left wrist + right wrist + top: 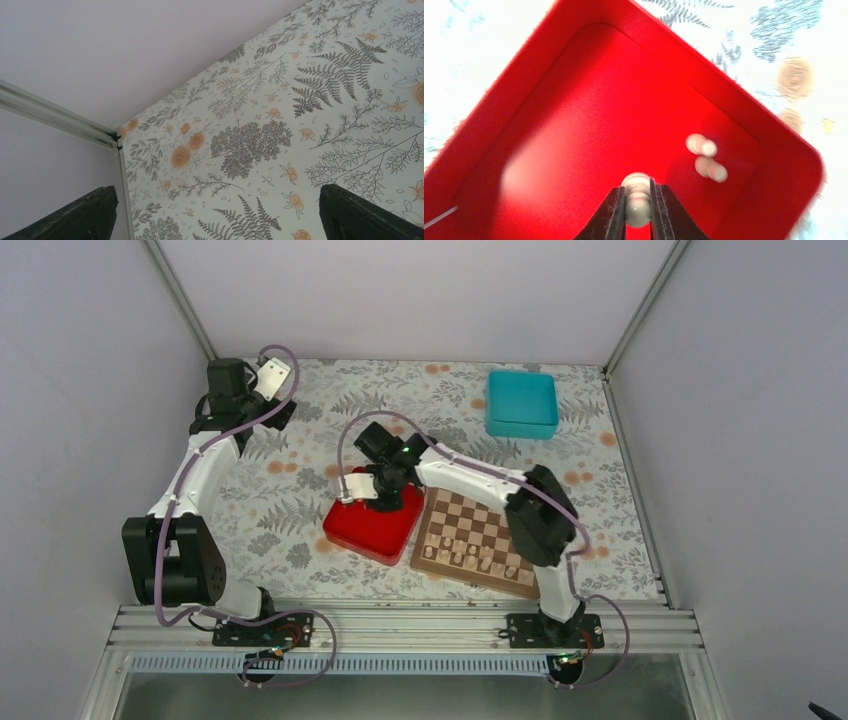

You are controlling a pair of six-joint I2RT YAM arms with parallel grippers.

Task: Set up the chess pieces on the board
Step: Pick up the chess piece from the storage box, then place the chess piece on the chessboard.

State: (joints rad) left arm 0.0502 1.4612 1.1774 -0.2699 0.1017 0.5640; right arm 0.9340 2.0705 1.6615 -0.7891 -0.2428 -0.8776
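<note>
Right gripper [637, 192] is down inside the red square plastic tray [724, 87], jaws clenched on one tiny pale cream chess piece [636, 181]. Its rounded end pokes out past the fingertips. Two more loose cream pieces [701, 145] lie on the tray floor at about 2 o'clock from it in the wrist view, near it but not touching.

The square wooden chessboard [470, 512] with light and dark checks sits just beside the tray at 3 o'clock in the overhead view. Some cream pieces [470, 558] are already along its near rows. Left gripper [268, 375] is parked well off at 10 o'clock, jaws wide apart, holding nothing.

My take: lift straight up until the piece clears the tray wall, then swing toward 3 o'clock. It's a small, slippery-looking thing, so go slow. Come down from above onto a free square rather than sweeping across the placed pieces, and let go only once the base touches. The main risk is knocking its neighbours.
</note>
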